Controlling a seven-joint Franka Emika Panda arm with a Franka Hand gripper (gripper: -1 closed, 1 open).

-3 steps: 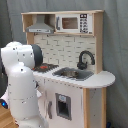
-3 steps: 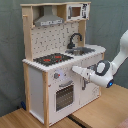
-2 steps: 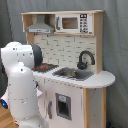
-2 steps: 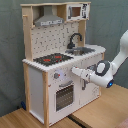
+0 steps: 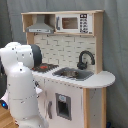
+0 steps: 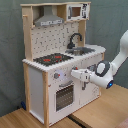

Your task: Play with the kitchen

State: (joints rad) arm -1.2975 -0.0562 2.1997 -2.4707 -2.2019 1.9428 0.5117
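One arm (image 5: pixel 20 85) blocking kitchen (image 5: pixel 75 75) front, claw (image 6: pixel 75 75) nr oven door (image 6: pixel 64 96)

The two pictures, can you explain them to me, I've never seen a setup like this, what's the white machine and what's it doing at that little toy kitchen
The white machine is a single robot arm. Both pictures show the same moment from two cameras standing off the arm. In the first exterior view the arm's bulky white body fills the first exterior view's left and hides part of the toy kitchen. The second exterior view shows the kitchen's front, with the arm reaching in from the second exterior view's right.

The kitchen has a black stovetop with red burners, a sink with a black faucet, a grey hood, a microwave and an oven door.

The gripper is right at the front panel, above the oven door. Nothing can be seen held in it.
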